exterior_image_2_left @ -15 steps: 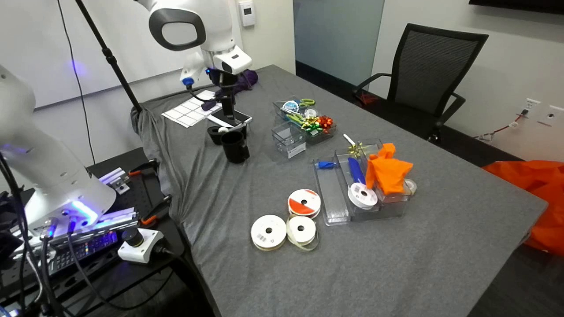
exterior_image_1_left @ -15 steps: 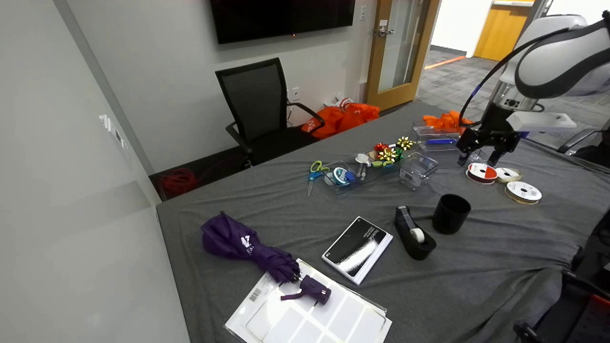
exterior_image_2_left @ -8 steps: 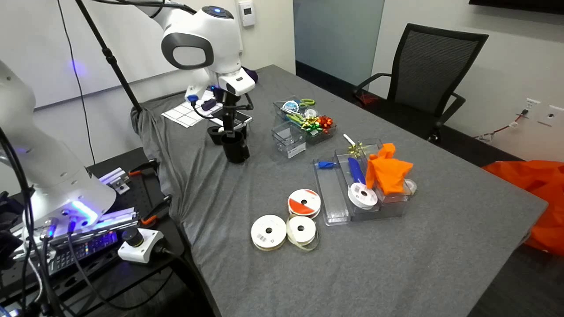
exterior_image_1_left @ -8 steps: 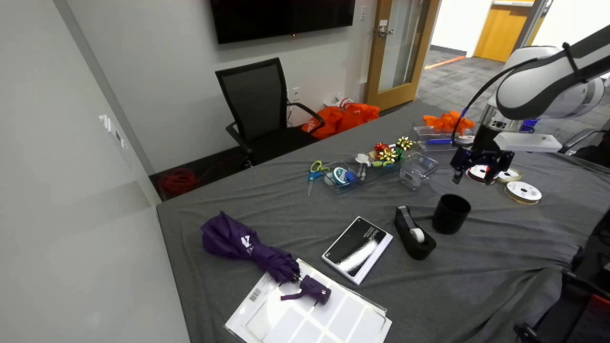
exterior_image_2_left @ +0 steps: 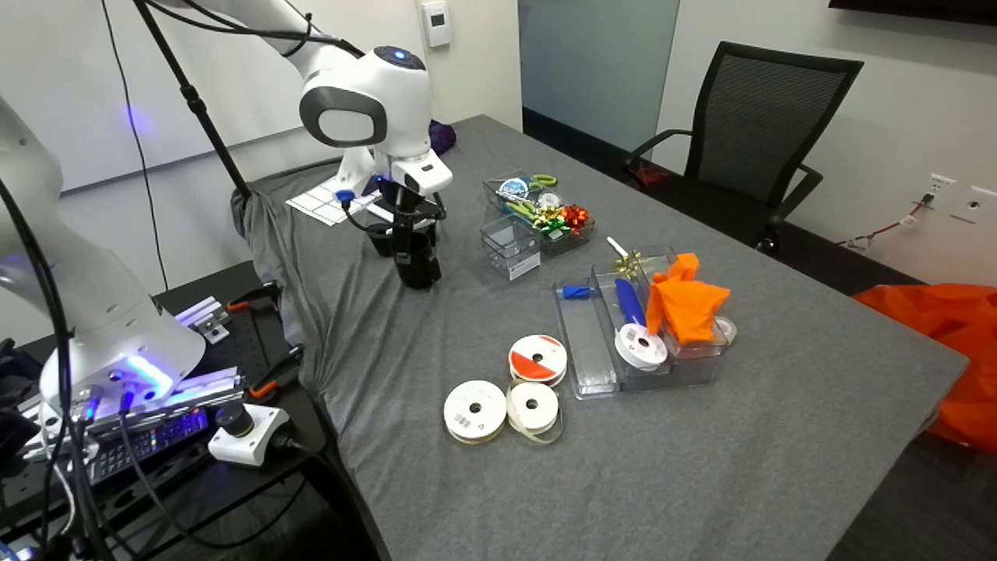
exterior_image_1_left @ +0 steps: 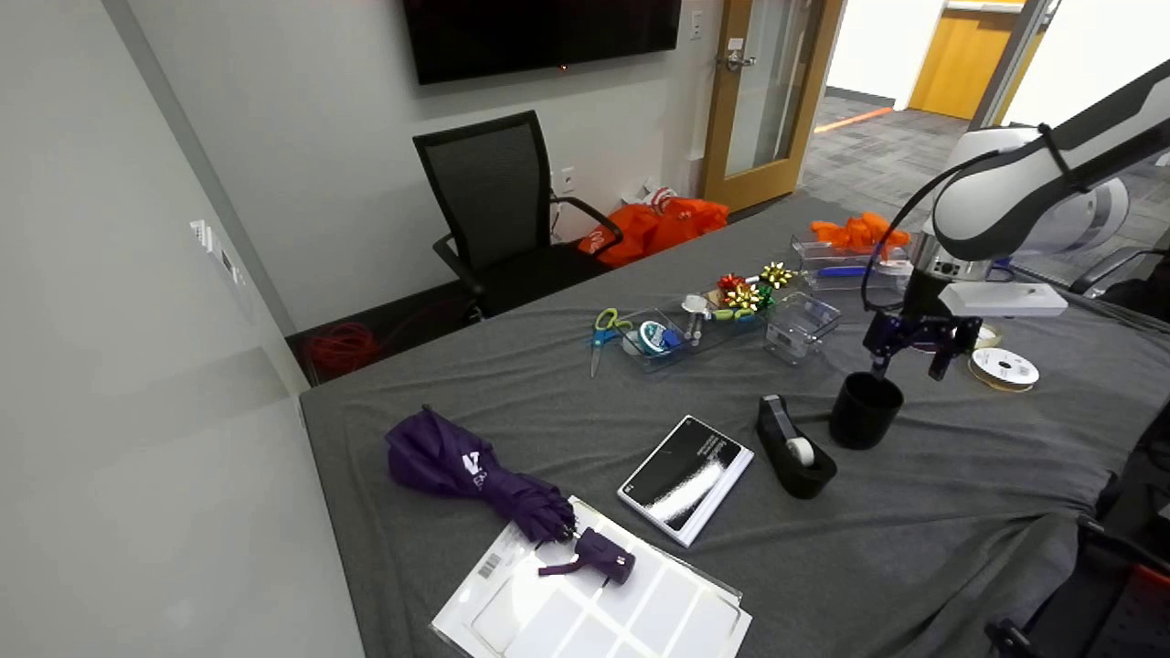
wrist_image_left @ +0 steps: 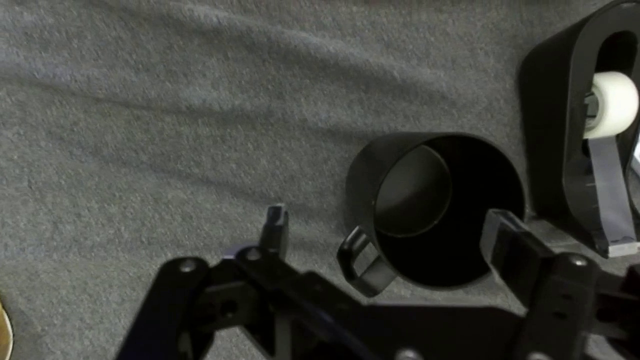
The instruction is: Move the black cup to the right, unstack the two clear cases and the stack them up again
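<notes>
Grey-draped table [exterior_image_2_left: 701,436], over which one gripper [wrist_image_left: 385,220] hung, jaws spread wide.
Tape dispenser [exterior_image_1_left: 780,454]: black, rested on the table. Clear cases [exterior_image_2_left: 510,245], two: stood stacked, apart from the dispenser in both exterior views. Black cup [exterior_image_1_left: 859,422]: stood upright just beside the dispenser; in the wrist view one jaw overlapped its rim, contact not determinable. Tape roll [wrist_image_left: 616,107]: white, sat inside the dispenser.

The grey-clothed table [exterior_image_2_left: 662,460] bears a black cup [exterior_image_1_left: 862,415]; tape dispenser [exterior_image_1_left: 788,452]; ribbon spools [exterior_image_2_left: 520,410]; 2 stacked clear cases [exterior_image_2_left: 511,248].
</notes>
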You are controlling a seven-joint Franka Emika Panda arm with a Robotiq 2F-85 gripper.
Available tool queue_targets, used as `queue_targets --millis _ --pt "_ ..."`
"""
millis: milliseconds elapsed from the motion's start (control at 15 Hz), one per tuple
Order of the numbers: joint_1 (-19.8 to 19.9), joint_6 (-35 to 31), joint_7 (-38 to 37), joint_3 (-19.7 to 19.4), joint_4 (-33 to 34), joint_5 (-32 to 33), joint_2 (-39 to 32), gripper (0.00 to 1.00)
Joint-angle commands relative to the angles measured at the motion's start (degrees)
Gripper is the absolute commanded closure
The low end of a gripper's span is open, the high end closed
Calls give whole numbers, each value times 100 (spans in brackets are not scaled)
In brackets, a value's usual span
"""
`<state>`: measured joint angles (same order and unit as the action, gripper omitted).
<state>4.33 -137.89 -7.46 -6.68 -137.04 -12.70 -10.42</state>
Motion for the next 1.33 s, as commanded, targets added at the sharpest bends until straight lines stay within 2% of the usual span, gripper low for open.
queue_targets --millis 0,533,600,667,1267 --pt "99 -119 197 50 137 25 -330 0" --pt "110 -223 217 59 450 60 -833 0" --pt "119 -213 244 67 504 53 -894 25" --pt "124 -208 256 70 537 50 -939 26" --pt "154 -168 339 64 705 82 -1106 91"
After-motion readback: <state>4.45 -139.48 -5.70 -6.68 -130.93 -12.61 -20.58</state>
